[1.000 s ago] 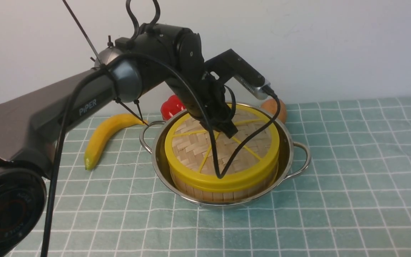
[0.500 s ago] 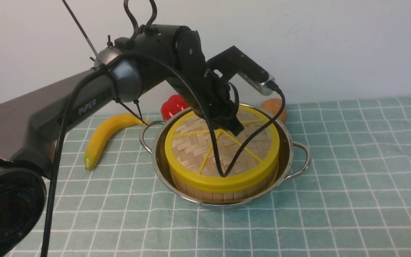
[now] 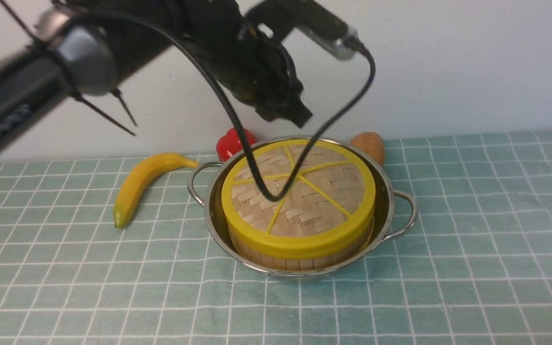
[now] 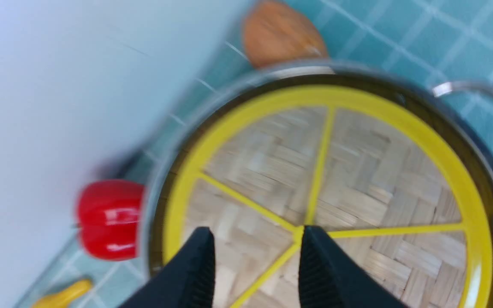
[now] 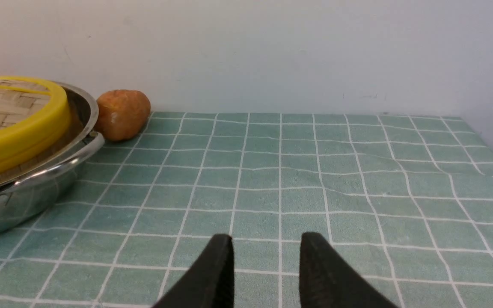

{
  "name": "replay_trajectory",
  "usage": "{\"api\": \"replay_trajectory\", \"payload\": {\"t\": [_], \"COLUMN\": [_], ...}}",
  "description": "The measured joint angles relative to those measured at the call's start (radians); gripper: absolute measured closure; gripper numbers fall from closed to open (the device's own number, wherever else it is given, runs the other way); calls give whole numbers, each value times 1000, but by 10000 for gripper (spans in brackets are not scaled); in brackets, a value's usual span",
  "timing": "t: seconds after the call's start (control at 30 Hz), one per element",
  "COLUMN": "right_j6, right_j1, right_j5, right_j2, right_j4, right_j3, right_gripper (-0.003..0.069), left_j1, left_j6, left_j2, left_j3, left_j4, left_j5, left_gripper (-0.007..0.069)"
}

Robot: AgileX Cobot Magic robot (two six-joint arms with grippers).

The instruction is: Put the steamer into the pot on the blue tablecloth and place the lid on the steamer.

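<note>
The shiny steel pot (image 3: 387, 191) stands on the blue tablecloth (image 3: 472, 239) with the bamboo steamer (image 3: 300, 261) inside it. The woven lid (image 3: 324, 191) with yellow rim and spokes lies flat on the steamer. My left gripper (image 3: 297, 116) hangs well above the lid's far side; in the left wrist view it (image 4: 255, 231) is open with nothing between its fingers, over the lid (image 4: 379, 171) near its centre. My right gripper (image 5: 267, 237) does not show in the front view. The right wrist view has it open and empty over bare cloth to the right of the pot (image 5: 37, 188).
A banana (image 3: 142, 179) lies left of the pot. A red pepper (image 3: 230, 141) and a brown rounded lump (image 3: 368, 144) sit behind the pot by the wall. The left arm's black cable (image 3: 266, 191) dangles in a loop in front of the lid.
The left gripper let go of the lid's centre, opened and rose clear. The lid stays flat on the steamer. The dangling cable loop lifted with the arm.
</note>
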Motion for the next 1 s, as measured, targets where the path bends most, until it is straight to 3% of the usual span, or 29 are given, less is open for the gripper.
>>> {"api": "replay_trajectory", "payload": {"t": [0.27, 0.8, 0.9, 1.0], "right_j6": [0, 0, 0, 0], "right_j1": [0, 0, 0, 0], "right_j5": [0, 0, 0, 0], "right_j2": [0, 0, 0, 0], "right_j4": [0, 0, 0, 0], "right_j3": [0, 0, 0, 0], "right_gripper": [416, 416, 416, 416], "left_j1": [25, 28, 29, 52], "left_j6": [-172, -188, -192, -201], "left_j2": [-199, -249, -300, -465], "left_j3": [-4, 11, 75, 270], "left_j4": [9, 33, 58, 78], "left_j5": [-1, -15, -1, -45], "left_gripper": [361, 361, 361, 361]}}
